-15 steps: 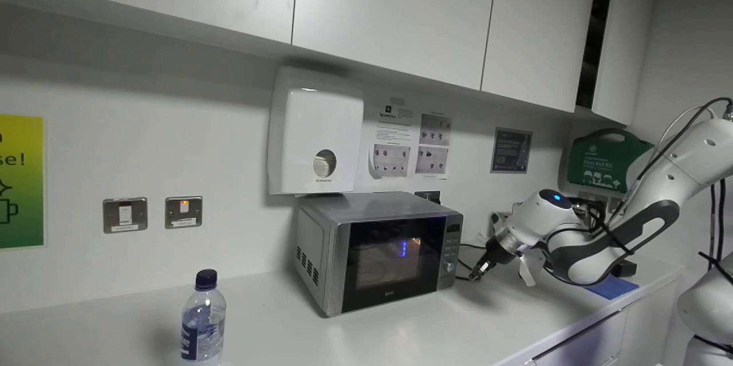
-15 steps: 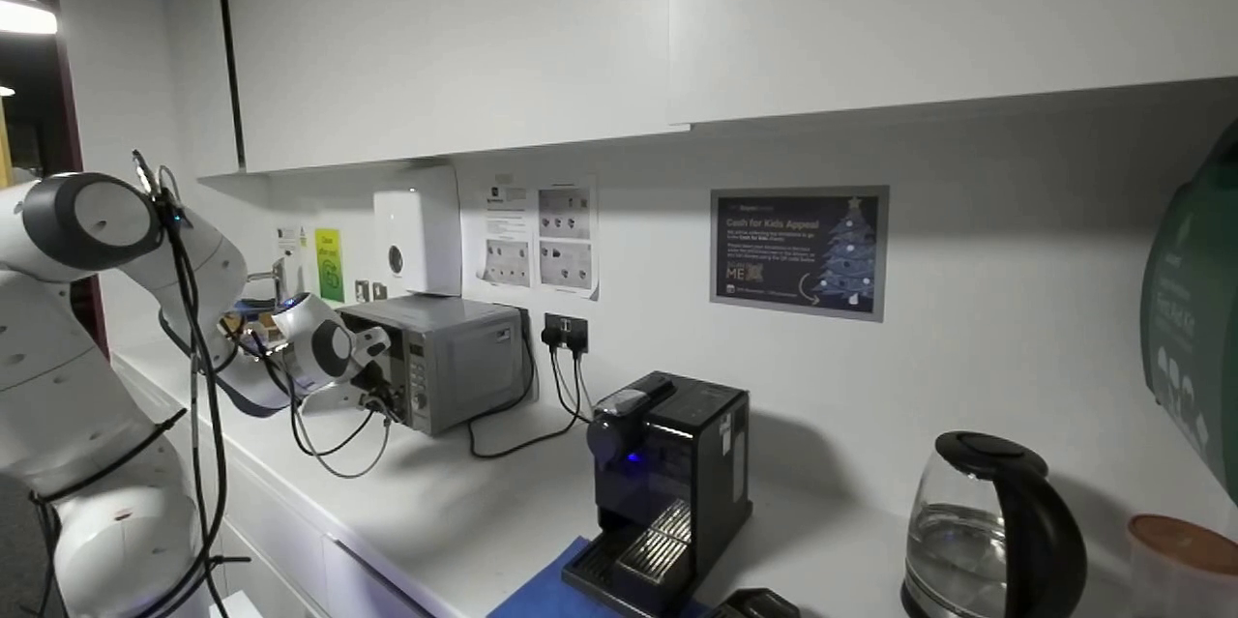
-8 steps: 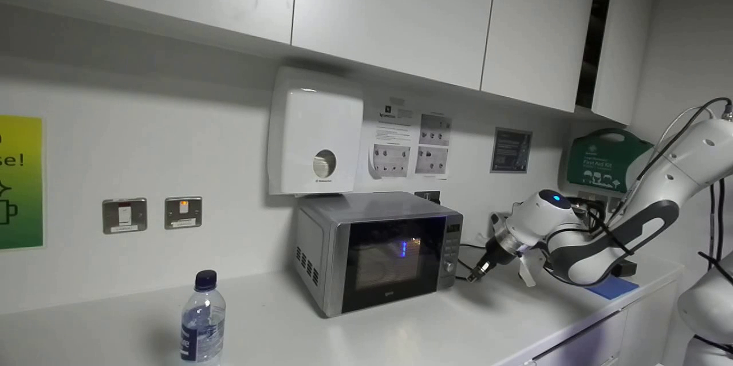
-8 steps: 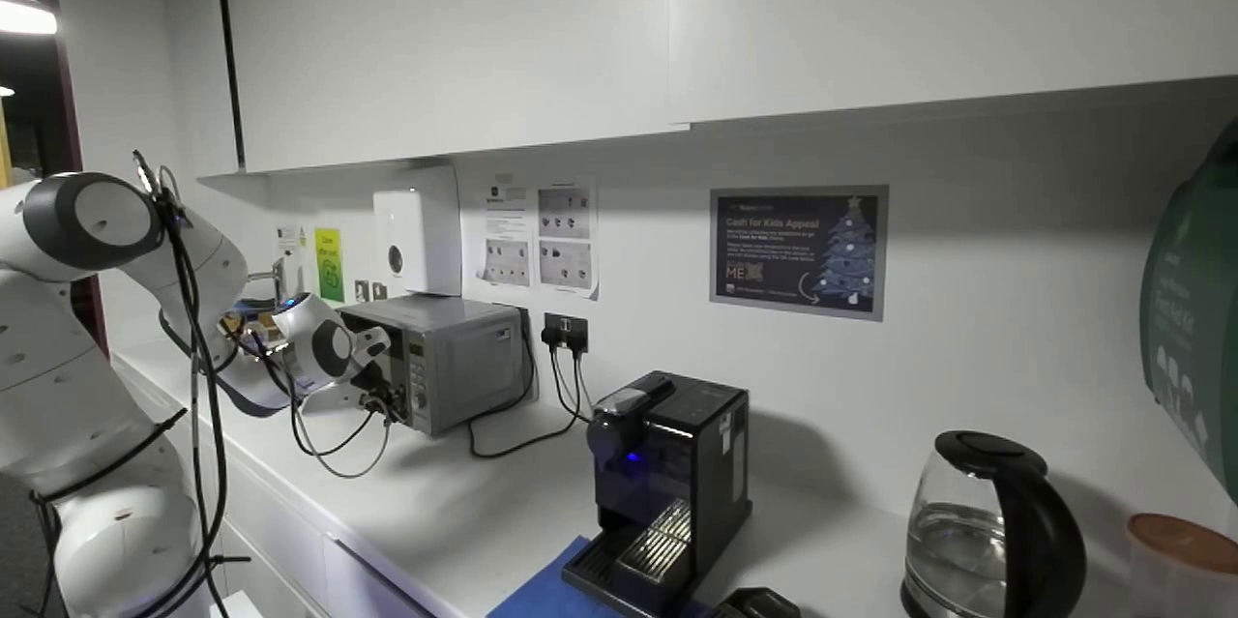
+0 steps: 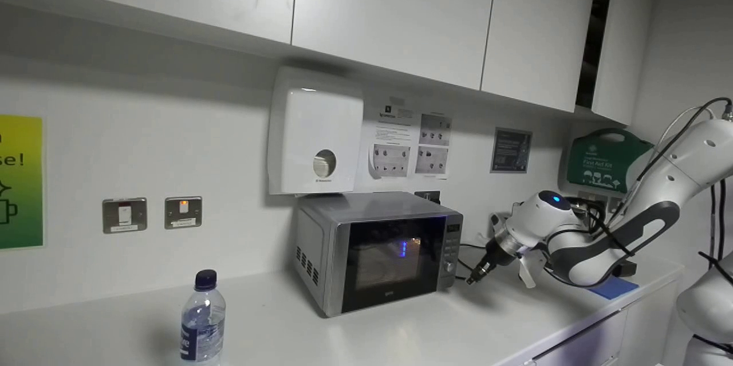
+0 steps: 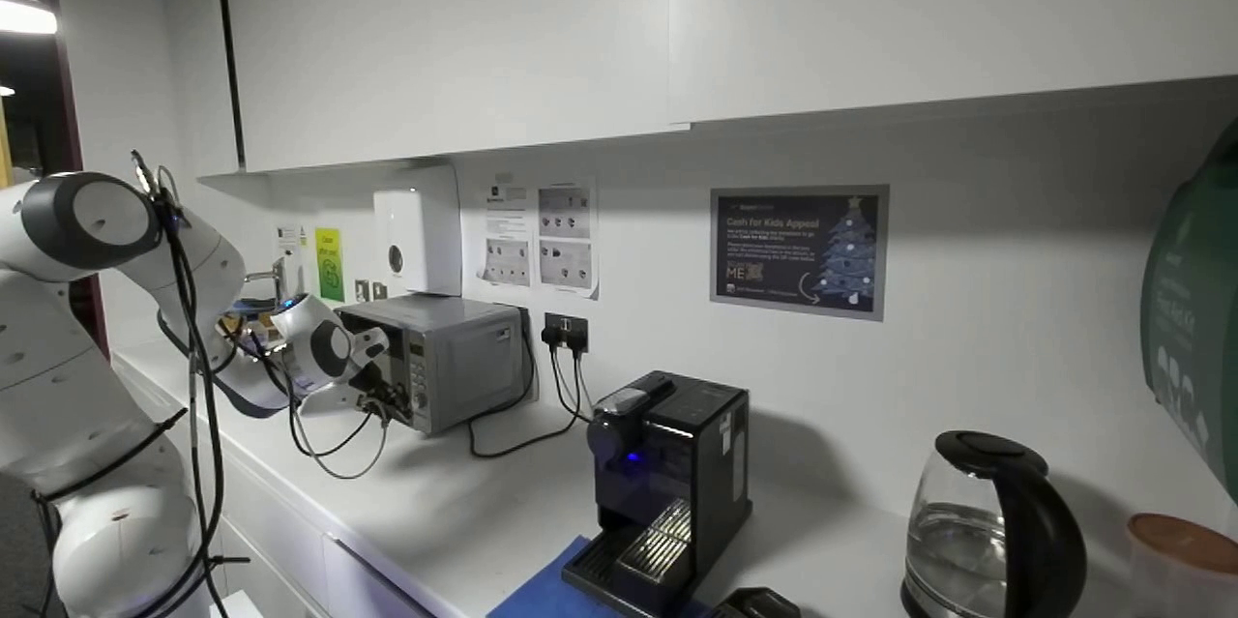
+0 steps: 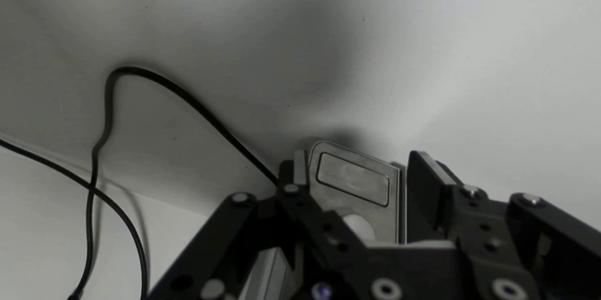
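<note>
In an exterior view, a white worktop [image 5: 275, 326] crosses the lower frame beneath a pale wall [image 5: 229, 119]; four cupboard fronts [image 5: 395, 11] line the upper edge. Locate one microwave [image 5: 379, 254] at centre, standing on the worktop. Your gripper [image 7: 359, 164] points downward near it, on the frame's right side. In the wrist view, its two fingers [image 7: 299, 168] stand partly apart and hold nothing; a microwave corner shows between them. Contact cannot be confirmed.

Count the remaining items: one bottle [image 5: 203, 320], lower left; two switch plates [image 5: 125, 215], left; one first-aid kit [image 5: 607, 160], right. In an exterior view, count one coffee machine [image 6: 672, 492], lower centre, and one kettle [image 6: 996, 521], lower right.
</note>
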Controlling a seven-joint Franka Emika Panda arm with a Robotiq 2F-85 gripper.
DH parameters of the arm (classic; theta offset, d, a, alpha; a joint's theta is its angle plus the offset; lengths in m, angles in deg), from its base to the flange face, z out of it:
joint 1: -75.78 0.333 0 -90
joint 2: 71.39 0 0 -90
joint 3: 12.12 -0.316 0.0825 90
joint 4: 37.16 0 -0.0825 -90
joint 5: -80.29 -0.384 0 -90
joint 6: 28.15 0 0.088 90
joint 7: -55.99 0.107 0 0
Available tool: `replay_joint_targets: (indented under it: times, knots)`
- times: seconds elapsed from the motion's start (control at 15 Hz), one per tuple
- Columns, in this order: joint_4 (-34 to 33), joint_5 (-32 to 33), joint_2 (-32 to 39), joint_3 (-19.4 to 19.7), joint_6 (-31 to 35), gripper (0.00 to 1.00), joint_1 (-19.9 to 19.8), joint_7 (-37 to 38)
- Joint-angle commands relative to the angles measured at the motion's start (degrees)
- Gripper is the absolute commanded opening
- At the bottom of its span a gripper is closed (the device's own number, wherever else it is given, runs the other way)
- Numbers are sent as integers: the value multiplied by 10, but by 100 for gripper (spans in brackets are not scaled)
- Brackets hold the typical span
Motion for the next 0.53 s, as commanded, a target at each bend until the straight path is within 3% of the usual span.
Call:
replay_joint_targets:
  times: [0.0, 0.13, 0.47]
  knots:
    - [6, 21, -42, -63, 4, 92, -56, 75]
    - [7, 25, -68, -111, 11, 100, -95, 128]
    - [4, 10, -117, -214, 32, 100, -173, 235]
